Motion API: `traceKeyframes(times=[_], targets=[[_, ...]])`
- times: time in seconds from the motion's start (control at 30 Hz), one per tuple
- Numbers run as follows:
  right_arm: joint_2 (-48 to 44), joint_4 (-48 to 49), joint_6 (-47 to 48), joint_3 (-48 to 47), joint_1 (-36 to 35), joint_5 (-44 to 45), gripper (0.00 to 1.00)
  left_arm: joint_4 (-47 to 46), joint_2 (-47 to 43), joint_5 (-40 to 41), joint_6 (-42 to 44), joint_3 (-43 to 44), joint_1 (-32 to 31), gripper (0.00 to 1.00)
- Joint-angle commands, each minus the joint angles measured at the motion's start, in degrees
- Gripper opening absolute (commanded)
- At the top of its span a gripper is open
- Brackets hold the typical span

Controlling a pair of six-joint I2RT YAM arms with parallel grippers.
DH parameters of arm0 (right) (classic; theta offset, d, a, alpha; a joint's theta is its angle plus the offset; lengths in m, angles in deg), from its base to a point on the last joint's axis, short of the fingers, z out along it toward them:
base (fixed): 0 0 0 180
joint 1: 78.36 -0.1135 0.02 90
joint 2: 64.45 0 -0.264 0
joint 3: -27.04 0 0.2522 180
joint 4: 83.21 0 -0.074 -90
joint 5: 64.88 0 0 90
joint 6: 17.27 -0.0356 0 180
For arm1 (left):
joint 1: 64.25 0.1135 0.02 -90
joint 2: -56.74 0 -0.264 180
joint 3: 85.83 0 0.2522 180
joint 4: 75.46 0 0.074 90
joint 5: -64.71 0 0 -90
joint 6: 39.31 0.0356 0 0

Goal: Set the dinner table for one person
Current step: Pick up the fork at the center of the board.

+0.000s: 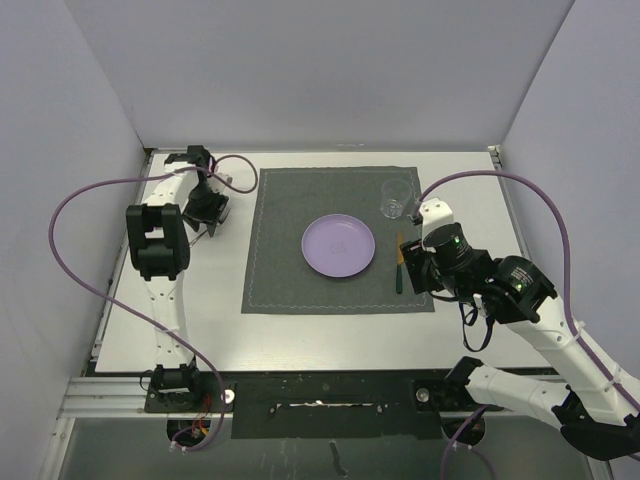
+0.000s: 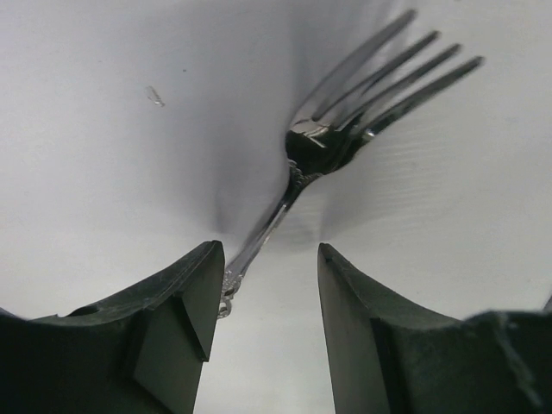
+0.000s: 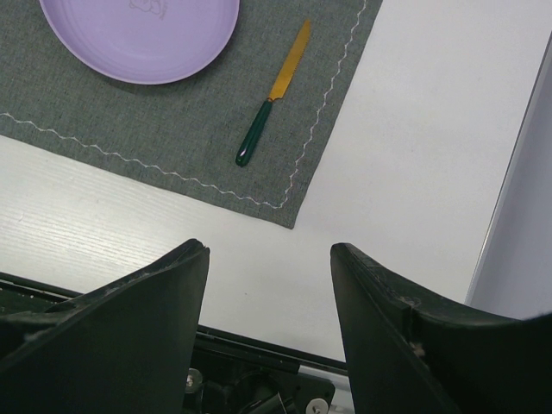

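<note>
Steel fork (image 2: 328, 147) lies on the white dinner table (image 1: 300, 340), far left of the placemat (image 1: 280, 250); left gripper (image 2: 267, 250) fingers apart around its handle, right gripper (image 3: 269, 250) spread, empty. Centre your jaws before closing

Tabletop (image 1: 300, 335): white, smooth, rectangular.
Placemat (image 1: 280, 260): 1 dark grey square cloth, flat on the middle.
Fork (image 2: 328, 147): 1 silver piece on bare white surface, left of the cloth.
</note>
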Motion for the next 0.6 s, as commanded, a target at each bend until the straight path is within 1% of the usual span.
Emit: traceKeyframes(times=[0.0,0.1,0.27,0.43,0.57], targets=[[-0.38,2.14,-0.43,-0.38,-0.36,-0.1,0.59,-3.3,-9.22,-1.25,4.15,-1.53,-1.47,0.46],[-0.3,2.14,-0.43,-0.57,-0.41,-0.11,0.59,-3.93,-9.09,-3.82,5.73,-2.27,-1.75,0.45],[-0.64,1.47,-0.52,-0.61,-0.31,0.29,0.59,-3.87,-7.23,-5.84,7.88,-2.03,-1.69,0.44],[-0.99,1.08,-0.51,-0.58,-0.31,0.77,0.59,-5.82,-6.81,-8.89,11.71,-3.99,-1.68,0.44],[-0.96,1.07,-0.52,-0.49,-0.32,0.87,0.59,-6.15,-5.99,-8.48,13.14,-4.4,-1.51,0.44]])
